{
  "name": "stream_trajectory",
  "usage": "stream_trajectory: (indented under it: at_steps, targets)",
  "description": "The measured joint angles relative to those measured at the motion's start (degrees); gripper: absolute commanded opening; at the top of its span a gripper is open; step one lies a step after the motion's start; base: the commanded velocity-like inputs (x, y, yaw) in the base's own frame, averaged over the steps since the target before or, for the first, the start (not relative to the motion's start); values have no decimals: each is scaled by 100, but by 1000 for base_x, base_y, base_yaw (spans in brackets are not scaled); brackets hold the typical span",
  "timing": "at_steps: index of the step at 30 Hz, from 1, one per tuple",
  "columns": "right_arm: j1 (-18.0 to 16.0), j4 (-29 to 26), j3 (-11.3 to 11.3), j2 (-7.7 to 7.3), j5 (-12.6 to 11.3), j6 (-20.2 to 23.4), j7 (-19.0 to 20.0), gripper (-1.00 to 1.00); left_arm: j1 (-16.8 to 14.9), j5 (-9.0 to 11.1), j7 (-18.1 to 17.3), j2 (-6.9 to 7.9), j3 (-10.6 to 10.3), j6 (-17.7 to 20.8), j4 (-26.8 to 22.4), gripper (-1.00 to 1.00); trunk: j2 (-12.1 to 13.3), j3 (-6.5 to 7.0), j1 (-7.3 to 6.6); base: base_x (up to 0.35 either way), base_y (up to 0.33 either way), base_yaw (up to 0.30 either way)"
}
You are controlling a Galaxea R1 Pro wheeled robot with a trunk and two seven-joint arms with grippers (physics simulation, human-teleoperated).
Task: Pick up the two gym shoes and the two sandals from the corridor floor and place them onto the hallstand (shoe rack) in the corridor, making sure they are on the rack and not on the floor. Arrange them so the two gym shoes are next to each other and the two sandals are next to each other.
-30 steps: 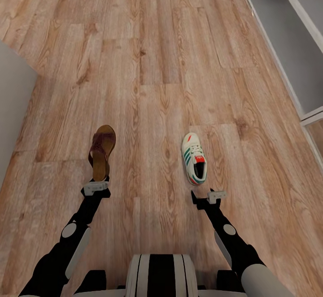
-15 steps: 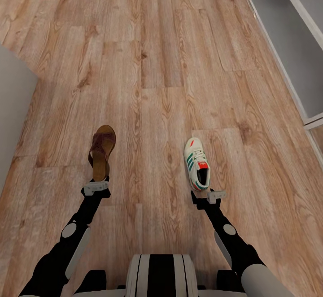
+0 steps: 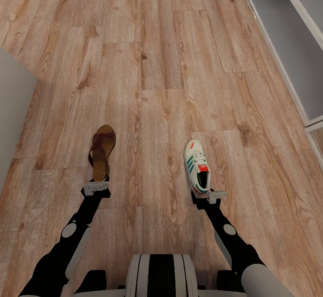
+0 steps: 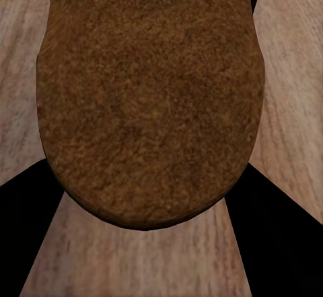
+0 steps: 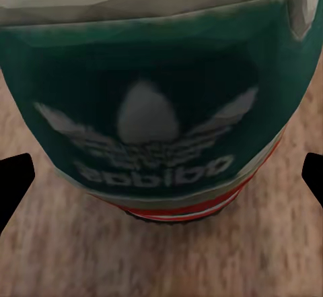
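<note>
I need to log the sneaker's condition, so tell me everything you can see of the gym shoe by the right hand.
The gym shoe is a white lace-up sneaker with green side stripes, a red tongue patch, and a green heel panel with a white trefoil logo above a red-edged sole. It sits upright on the wood floor, toe pointing away from the robot. The right hand is right at its heel; contact cannot be told.

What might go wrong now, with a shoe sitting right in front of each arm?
The right end effector sits at the sneaker's heel; pushing forward might shove it along the floor rather than grip it. The left end effector meets the sandal's thin heel edge, so it may slip. The rack is off to the right.
</note>
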Motion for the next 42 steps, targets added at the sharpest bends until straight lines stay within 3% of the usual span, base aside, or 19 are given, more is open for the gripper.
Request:
stream_trajectory:
  at_steps: [25,26,42]
  targets:
    - [0,-1,0,0,0,1,0,100,0,0,0,0,0,0,1,-100,0,0,0,29,0,0]
    - [0,-1,0,0,0,1,0,-100,0,0,0,0,0,0,1,-100,0,0,0,0,0,0]
    - [0,-1,2,0,8,1,-3,-100,0,0,-1,0,0,0,2,-100,0,0,0,0,0,0]
